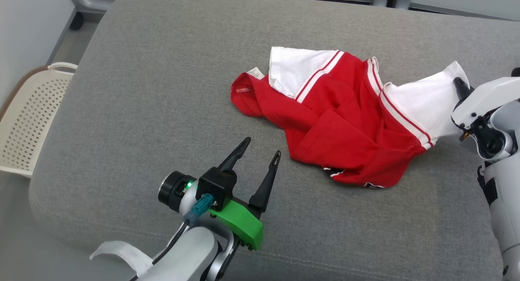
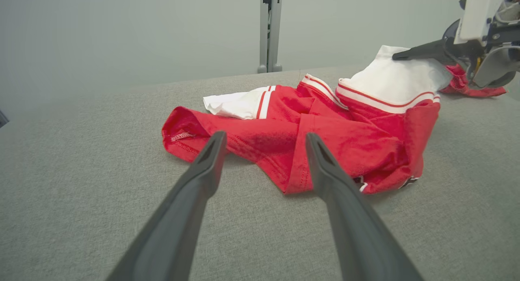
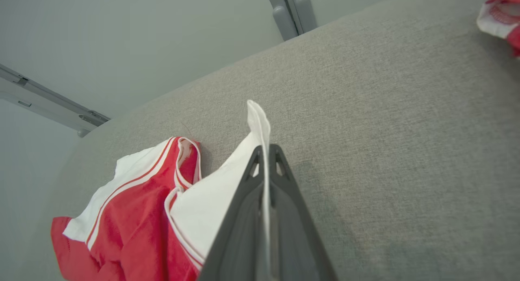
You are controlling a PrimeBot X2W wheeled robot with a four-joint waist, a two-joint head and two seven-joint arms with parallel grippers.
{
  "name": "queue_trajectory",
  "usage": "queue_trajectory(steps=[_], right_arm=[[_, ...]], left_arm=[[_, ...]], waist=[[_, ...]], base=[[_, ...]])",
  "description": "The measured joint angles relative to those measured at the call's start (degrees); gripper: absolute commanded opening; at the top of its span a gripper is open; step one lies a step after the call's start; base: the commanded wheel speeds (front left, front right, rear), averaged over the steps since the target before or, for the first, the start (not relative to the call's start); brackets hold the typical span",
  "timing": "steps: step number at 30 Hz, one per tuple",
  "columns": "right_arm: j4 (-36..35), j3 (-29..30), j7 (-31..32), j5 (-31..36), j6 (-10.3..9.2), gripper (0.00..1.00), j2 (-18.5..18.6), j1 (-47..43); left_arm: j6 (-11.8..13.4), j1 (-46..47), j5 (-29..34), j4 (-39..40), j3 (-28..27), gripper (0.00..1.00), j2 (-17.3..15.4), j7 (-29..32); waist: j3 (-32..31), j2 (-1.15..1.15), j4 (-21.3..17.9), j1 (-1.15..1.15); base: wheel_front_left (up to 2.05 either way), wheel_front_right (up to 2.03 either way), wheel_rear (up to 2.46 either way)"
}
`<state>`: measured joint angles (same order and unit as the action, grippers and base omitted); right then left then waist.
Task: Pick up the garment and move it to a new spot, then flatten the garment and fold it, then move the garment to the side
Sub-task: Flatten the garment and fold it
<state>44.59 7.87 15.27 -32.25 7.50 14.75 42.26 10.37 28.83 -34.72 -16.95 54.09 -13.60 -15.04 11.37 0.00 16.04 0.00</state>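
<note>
As it lies crumpled, the garment (image 1: 341,126) shows red and white.

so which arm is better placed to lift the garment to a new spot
The right arm: its jaws are shut on a white corner of the garment. The left arm has its jaws open, short of the cloth, gripping nothing.

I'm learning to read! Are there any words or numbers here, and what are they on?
Nothing here can be read.
White tag on the garment: print too small to read.
Red patch at its hem: blurred, unreadable.
Black-and-white marks at its near edge: mostly hidden, unreadable.
</note>
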Motion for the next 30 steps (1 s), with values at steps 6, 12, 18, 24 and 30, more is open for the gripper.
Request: queue_trajectory(steps=[6,12,18,24,30], right_arm=[[-2.79,1.30,-5.32,-3.23,-0.01,0.00,0.43,-7.16],[-3.43,3.54,-8.76,-6.02,-0.01,0.00,-0.29,-14.33],[-3.18,4.16,-11.52,-7.04,0.00,0.00,-1.47,-17.88],[-4.13,3.75,-13.48,-8.51,0.00,1.00,-2.05,-20.52],[-7.47,3.93,-15.47,-8.61,0.00,1.00,-0.86,-24.34]], left_arm=[[0.31,-0.60,-0.19,0.48,-0.46,1.00,-0.80,0.01],[0.79,-0.96,-0.44,1.21,-0.88,1.00,-2.03,0.05],[1.30,-1.38,-0.59,1.85,-0.89,1.00,-3.00,0.41],[1.74,-2.31,-1.21,2.00,-0.99,1.00,-3.58,0.83],[1.96,-2.38,-2.10,2.18,-2.19,1.00,-4.38,0.85]], waist=[[-0.13,0.00,-3.58,0.00],[-0.34,0.00,-7.22,0.00],[-0.54,0.00,-10.20,0.00],[-1.19,0.00,-12.31,0.00],[-2.41,0.00,-14.03,0.00]], base=[[0.00,0.00,0.00],[0.00,0.00,0.00],[0.00,0.00,0.00],[0.00,0.00,0.00],[0.00,0.00,0.00]])
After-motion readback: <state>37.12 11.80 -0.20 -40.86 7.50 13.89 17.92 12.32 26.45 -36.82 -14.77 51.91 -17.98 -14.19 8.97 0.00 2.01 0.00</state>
